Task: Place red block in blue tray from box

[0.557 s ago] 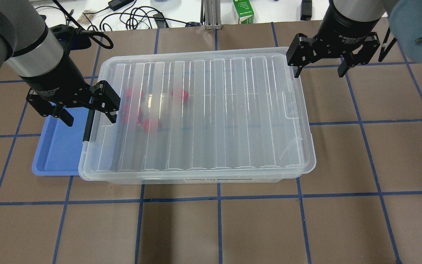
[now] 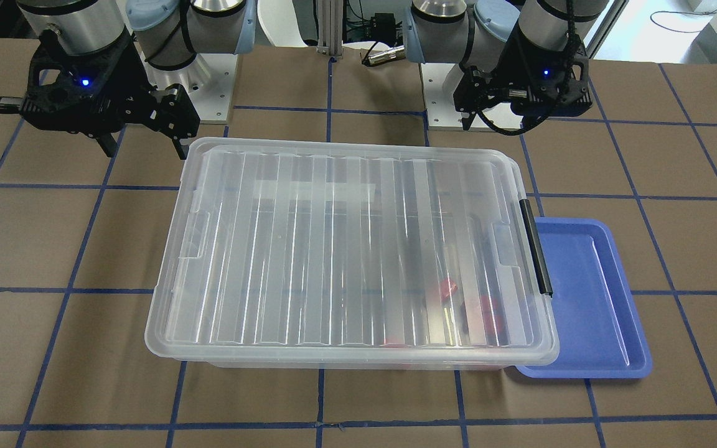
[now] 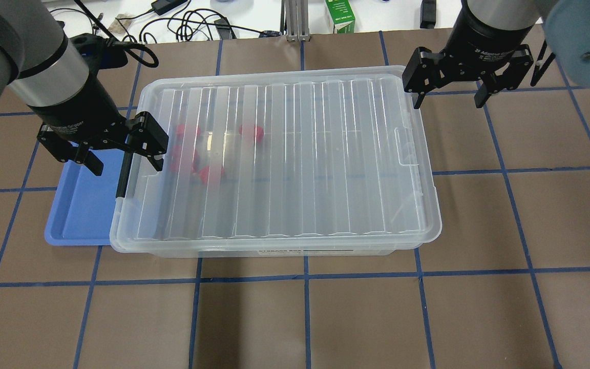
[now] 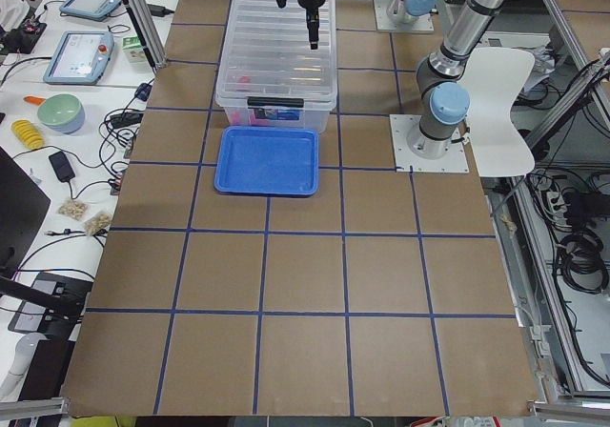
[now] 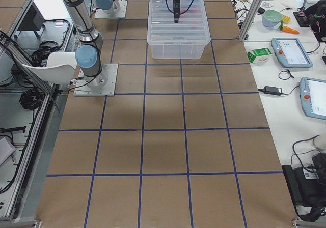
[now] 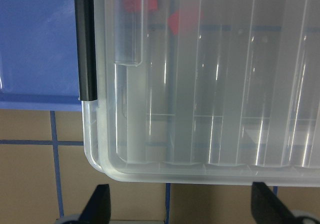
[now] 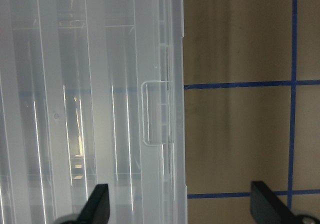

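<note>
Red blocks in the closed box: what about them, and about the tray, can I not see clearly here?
- Red blocks, overhead view: the ribbed lid blurs them, so their exact count and shape are unclear.
- Same blocks, left wrist view: cut off by the top edge.
- Blue tray, overhead view: right side hidden by the box rim.

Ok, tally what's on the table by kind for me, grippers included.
box: 1
blue tray: 1
red blocks: 4 visible through the shut lid, blurred, possibly more
grippers: 2, the left gripper and the right gripper, both open
Total: 8
</note>
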You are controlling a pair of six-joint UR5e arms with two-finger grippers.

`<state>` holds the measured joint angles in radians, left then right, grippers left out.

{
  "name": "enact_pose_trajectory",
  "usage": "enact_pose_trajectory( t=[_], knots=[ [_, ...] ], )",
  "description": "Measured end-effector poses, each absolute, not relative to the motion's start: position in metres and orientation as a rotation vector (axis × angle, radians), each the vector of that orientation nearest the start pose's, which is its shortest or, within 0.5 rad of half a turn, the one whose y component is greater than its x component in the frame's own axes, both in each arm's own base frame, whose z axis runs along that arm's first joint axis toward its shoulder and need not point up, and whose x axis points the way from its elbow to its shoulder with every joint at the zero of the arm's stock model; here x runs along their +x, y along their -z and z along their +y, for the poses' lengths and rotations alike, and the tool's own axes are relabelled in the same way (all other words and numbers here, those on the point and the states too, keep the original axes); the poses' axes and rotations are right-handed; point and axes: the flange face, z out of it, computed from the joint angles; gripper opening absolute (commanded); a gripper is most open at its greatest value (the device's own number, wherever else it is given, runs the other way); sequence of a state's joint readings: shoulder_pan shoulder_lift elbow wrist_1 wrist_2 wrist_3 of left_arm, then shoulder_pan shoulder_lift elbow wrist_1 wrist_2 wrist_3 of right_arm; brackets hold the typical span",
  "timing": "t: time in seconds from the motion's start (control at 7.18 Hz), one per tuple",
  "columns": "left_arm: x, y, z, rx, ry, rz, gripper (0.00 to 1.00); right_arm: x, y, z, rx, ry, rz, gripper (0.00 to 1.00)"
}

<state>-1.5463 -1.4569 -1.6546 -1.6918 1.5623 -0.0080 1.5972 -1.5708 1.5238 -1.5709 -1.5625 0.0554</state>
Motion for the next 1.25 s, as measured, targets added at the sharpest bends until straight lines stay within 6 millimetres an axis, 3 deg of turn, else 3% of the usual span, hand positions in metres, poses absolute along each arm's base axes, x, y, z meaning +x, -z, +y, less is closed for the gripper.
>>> enact_pose_trajectory(
  t=[0.7,0.97,1.25],
  knots=[
    [-0.124,-0.485,-0.437,-0.055,-0.154,3.148,1.00,0.135,-0.508,-0.495,0.057,0.069,3.138,1.00],
    [-0.123,-0.484,-0.438,-0.054,-0.155,3.147,1.00,0.125,-0.484,-0.508,0.072,0.017,3.140,1.00],
    [-0.124,-0.486,-0.437,-0.053,-0.150,3.147,1.00,0.120,-0.439,-0.525,0.088,-0.047,3.141,1.00]
  ],
)
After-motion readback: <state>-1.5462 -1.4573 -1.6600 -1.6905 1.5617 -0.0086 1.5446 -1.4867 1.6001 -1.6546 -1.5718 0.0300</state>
